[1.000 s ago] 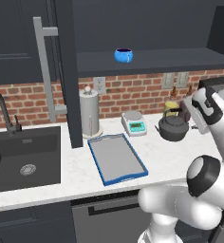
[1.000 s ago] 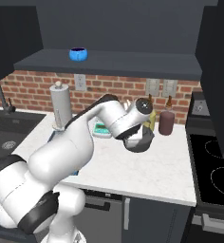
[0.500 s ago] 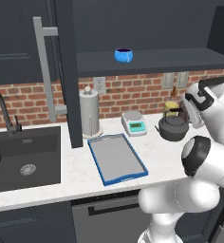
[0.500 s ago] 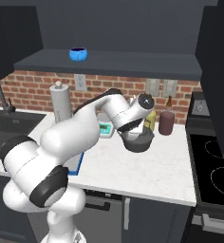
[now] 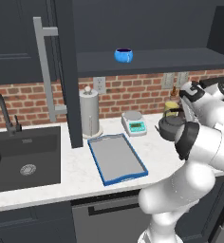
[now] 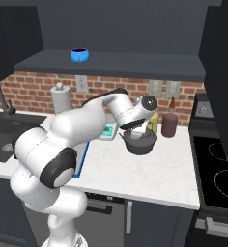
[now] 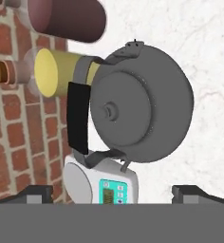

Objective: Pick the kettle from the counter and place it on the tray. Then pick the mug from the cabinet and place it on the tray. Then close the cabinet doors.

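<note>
Kettle [image 7: 142,102] sits on the counter [image 6: 159,166] beside the yellow jar [image 7: 57,71] and scale [image 7: 107,185], well apart from the tray [image 5: 116,156]. The gripper [image 7: 112,192] hovers above, fingers spread wide and empty; the first pickup seems underway, descent onto the arched handle [image 7: 78,118] next.

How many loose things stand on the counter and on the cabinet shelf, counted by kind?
Kettle: 1
Tray: 1
Mug: 1
Jars, yellow jar and maroon jar: 2
Kitchen scale: 1
Paper-towel roll: 1
Total: 7
</note>
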